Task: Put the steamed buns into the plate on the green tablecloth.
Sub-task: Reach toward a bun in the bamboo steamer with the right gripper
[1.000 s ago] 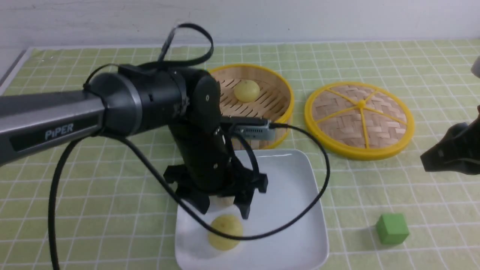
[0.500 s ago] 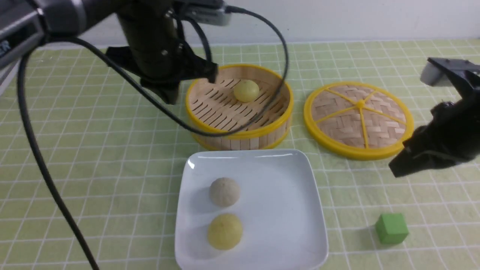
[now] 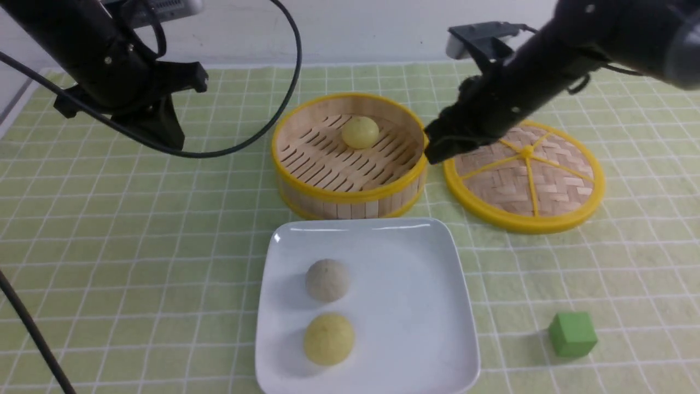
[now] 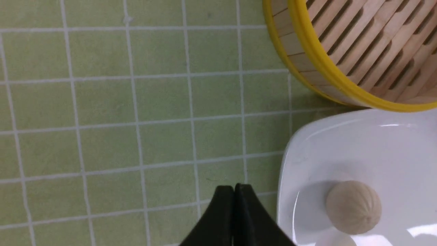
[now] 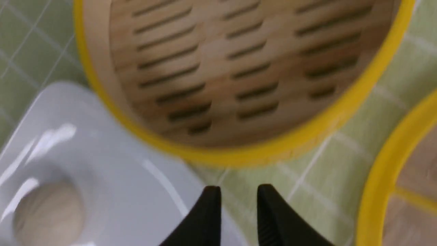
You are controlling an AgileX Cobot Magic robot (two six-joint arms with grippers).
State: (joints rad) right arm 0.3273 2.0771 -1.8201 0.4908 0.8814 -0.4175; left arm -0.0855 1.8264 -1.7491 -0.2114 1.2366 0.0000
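Grey bun (image 3: 327, 279) and yellow bun (image 3: 328, 339) sit on the plate (image 3: 437, 235); the last bun (image 3: 360, 132) lies in the steamer (image 3: 350, 205). It is likely soft and light, so pinch its sides gently. The right gripper (image 5: 235, 198), slightly spread and empty, hangs by the steamer; the left gripper (image 4: 234, 191) is pressed together.

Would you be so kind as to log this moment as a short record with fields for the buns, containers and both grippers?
plate: holds greyish-white bun and near yellow bun, apart
steamer basket: holds far yellow bun
lid: flat on tablecloth, right of basket
green cube: right of plate
left gripper: shut, empty, above cloth left of basket
right gripper: open, empty, beside basket's right rim
progress: two of three buns on plate
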